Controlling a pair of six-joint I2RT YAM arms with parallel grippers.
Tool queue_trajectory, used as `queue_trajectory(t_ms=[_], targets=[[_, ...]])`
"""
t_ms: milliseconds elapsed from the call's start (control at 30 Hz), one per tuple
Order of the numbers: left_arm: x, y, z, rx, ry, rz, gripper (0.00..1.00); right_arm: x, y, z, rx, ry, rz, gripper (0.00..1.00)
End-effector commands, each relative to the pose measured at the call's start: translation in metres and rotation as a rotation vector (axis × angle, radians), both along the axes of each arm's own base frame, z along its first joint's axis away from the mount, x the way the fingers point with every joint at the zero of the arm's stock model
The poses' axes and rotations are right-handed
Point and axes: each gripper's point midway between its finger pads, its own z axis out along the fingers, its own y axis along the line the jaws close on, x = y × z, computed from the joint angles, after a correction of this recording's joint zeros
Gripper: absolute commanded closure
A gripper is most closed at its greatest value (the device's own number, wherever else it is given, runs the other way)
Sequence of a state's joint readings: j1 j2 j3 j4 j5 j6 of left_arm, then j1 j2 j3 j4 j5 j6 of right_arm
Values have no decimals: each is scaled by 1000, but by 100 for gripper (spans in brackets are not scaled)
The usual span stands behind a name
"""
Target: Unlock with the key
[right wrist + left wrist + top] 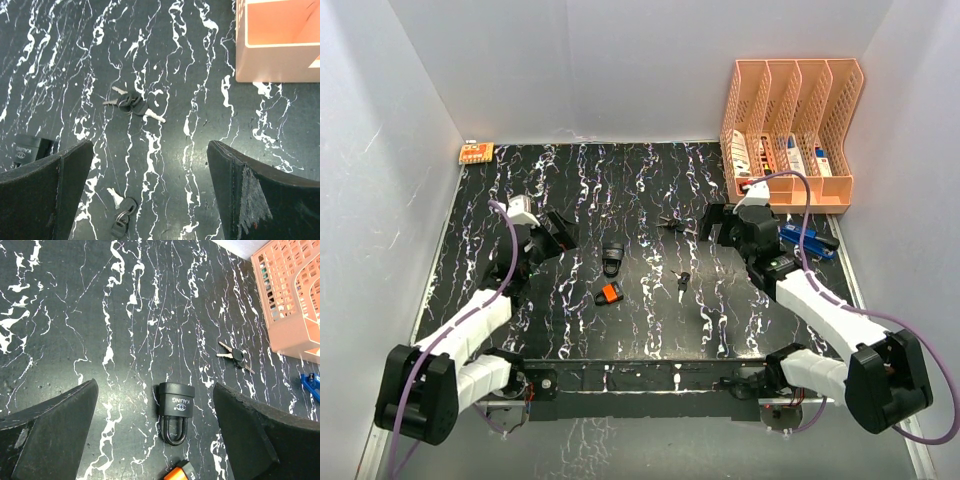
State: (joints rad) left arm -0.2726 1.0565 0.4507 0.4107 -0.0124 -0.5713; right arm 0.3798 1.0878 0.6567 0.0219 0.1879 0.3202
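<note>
Both pairs of jaws stood wide and empty: key bunch (131, 103) lay crosswise just ahead of right gripper (150, 147), toward the far edge of the table (520, 190); black padlock (176, 400) lay ahead of left gripper (155, 387), shackle pointing back at it.

I count two padlocks: a black padlock (612, 258) and, just in front of it, an orange padlock (609, 293). There are two sets of keys, one key bunch (670, 224) behind and right of the black padlock and one smaller key set (682, 281) nearer, on its right. Far to its right are one four-slot peach file rack (843, 110) and one blue object (815, 240). One small orange card (477, 152) lies far back on the left.
</note>
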Motion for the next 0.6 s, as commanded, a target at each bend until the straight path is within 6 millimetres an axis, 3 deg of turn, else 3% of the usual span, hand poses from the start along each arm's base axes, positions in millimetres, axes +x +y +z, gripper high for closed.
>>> queue_trajectory(t_ms=[0, 267, 567], targets=[[4, -8, 11, 3, -22, -39, 2, 7, 13, 18, 24, -35, 51, 2], [5, -15, 7, -3, -8, -75, 2, 10, 28, 0, 26, 27, 120, 2], [4, -22, 12, -14, -8, -119, 2, 11, 31, -3, 51, 33, 117, 2]])
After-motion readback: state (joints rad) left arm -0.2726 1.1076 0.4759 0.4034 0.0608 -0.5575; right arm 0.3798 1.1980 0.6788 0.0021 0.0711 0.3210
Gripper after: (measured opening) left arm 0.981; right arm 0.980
